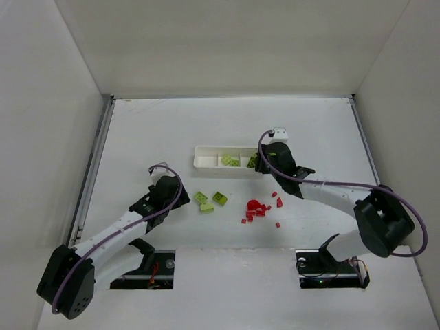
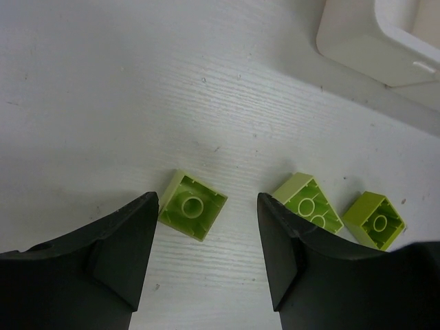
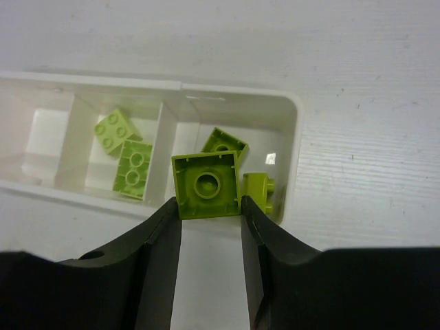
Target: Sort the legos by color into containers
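The white three-compartment tray (image 1: 206, 157) lies mid-table. My right gripper (image 3: 210, 206) is opening around a lime-green lego (image 3: 208, 184), underside up over the near wall of the tray's right end compartment (image 3: 289, 117). That compartment holds two green legos (image 3: 223, 143), and the middle one holds two more (image 3: 135, 168). My left gripper (image 2: 206, 206) is open just above the table, with an upside-down green lego (image 2: 193, 205) at its fingertips. Three more green legos (image 2: 308, 203) lie to its right. Tiny red legos (image 1: 258, 206) lie scattered right of them.
The tray's left compartment (image 1: 205, 157) looks empty. White walls enclose the table on the left, back and right. The arm bases (image 1: 330, 265) sit at the near edge.
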You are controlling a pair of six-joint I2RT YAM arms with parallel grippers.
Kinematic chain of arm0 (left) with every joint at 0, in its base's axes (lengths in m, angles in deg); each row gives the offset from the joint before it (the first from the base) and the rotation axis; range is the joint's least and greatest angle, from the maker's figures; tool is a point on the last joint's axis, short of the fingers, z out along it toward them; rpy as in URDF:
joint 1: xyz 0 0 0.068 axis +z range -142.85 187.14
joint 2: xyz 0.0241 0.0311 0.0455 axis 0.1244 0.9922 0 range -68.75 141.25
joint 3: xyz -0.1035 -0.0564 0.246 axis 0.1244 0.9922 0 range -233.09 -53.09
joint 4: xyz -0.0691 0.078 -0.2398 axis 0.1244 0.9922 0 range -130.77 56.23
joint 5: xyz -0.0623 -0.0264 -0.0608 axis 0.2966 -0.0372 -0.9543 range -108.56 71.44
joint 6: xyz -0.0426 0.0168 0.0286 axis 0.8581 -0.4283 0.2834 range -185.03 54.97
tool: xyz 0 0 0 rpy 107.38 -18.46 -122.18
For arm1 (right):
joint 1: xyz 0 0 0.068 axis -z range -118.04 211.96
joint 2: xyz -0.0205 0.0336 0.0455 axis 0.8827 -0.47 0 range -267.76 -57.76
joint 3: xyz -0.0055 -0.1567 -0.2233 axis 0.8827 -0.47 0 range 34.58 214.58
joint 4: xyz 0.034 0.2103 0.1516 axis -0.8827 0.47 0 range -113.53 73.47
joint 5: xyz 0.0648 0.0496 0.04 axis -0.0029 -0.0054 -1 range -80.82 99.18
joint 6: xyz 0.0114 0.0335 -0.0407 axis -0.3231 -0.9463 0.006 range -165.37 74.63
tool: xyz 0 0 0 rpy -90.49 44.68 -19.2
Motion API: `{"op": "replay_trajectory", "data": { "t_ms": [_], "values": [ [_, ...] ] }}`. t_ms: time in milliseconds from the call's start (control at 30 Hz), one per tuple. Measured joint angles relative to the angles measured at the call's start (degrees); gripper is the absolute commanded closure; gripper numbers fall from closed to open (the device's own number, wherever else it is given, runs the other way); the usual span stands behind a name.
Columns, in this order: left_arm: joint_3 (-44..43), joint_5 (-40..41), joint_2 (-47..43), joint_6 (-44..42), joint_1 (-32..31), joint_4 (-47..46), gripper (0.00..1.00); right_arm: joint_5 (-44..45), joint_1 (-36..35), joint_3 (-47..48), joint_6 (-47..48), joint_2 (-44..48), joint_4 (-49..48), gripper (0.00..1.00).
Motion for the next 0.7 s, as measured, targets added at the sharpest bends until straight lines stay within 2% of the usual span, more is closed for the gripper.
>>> {"op": "replay_trajectory", "data": {
  "t_ms": [100, 200, 367, 533, 700],
  "values": [
    [0.02, 0.79, 1.01, 0.07, -0.81, -0.02, 0.43, -0.37, 1.14, 1.29, 0.28, -2.56, -0.04, 0.33],
    [0.02, 1.73, 1.73, 0.04, -1.40, -0.02, 0.44, -0.48, 1.09, 1.33, 0.74, -2.47, -0.20, 0.27],
    [0.02, 3.30, 2.78, 0.04, -2.12, -0.09, 0.50, 0.04, -1.44, 0.24, 0.76, 1.05, -0.48, 0.25],
    [0.02, 4.35, 4.35, 0.02, -3.02, -0.44, 0.58, 1.73, -7.26, -2.73, 0.42, 6.88, -0.94, 0.25],
    [0.02, 5.35, 6.67, 0.09, -3.50, -1.92, 0.79, 2.82, -13.35, -6.45, -0.37, 9.88, -0.85, 0.25]
  ]
}}
